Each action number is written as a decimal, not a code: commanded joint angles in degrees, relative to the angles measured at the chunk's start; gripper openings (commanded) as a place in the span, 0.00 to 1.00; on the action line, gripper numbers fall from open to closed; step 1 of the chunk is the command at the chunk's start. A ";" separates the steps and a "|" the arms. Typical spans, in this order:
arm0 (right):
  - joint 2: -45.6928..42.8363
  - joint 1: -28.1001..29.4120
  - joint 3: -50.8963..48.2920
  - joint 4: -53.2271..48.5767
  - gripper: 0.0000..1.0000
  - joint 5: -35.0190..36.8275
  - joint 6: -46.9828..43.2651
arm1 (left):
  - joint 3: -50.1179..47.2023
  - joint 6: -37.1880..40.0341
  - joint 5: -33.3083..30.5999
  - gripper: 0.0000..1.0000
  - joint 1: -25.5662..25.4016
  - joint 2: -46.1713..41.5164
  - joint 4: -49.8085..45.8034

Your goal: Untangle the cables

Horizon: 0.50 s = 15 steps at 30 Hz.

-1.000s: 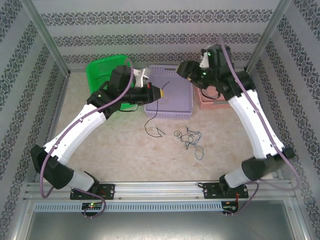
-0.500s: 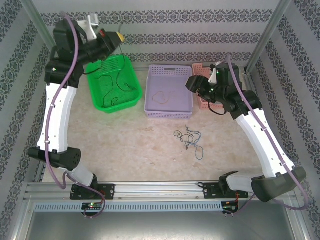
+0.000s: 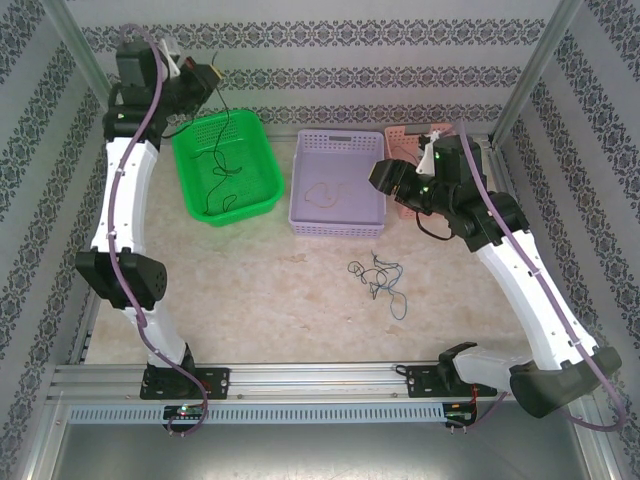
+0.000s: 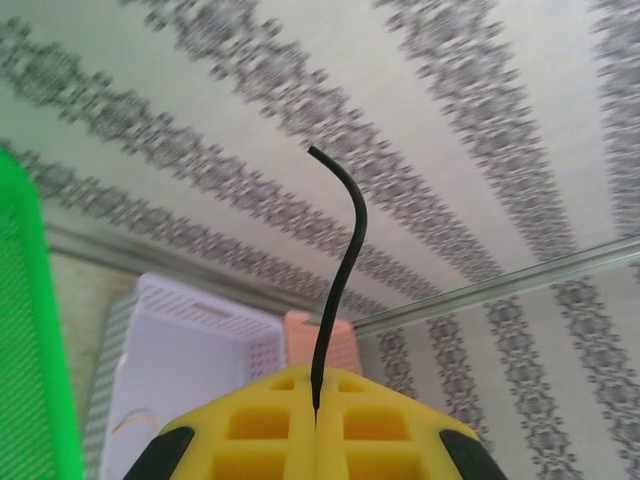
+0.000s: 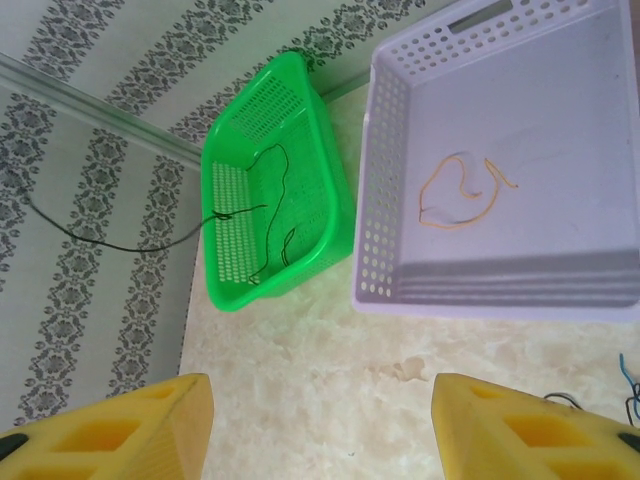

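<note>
From above, the left gripper (image 3: 207, 76), upper left, dangles a black cable (image 3: 220, 130) into the green basket (image 3: 240, 211); the tangle of cables (image 3: 378, 277) lies mid-frame on the table (image 3: 250, 290). Left wrist: its jaws pinch that cable. Right wrist: the right gripper (image 5: 320, 420) gapes wide below a pale cable (image 5: 422, 198) in the purple basket (image 5: 385, 180).

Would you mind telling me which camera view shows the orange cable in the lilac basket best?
The right wrist view: the orange cable lies large and unobstructed on the lilac basket floor. The top external view shows a small faint squiggle; the left wrist view a short sliver.
</note>
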 commanded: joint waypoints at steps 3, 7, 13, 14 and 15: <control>-1.29 1.06 -2.11 0.66 0.60 0.29 1.91 | -7.69 1.53 -5.77 0.00 1.41 2.51 3.26; -1.80 2.06 -3.47 0.84 0.60 1.13 3.06 | -7.97 0.77 -9.32 0.00 2.06 9.21 2.88; -3.01 3.15 -4.49 -0.25 0.60 3.09 4.02 | -2.50 -3.23 -10.51 0.00 2.35 21.73 7.31; -3.34 3.16 -4.67 -0.52 0.60 3.37 4.08 | -0.02 -3.66 -10.60 0.00 2.44 24.36 6.92; -3.65 3.18 -4.80 -0.80 0.60 3.59 4.20 | 1.94 -3.89 -10.71 0.00 2.50 26.64 6.65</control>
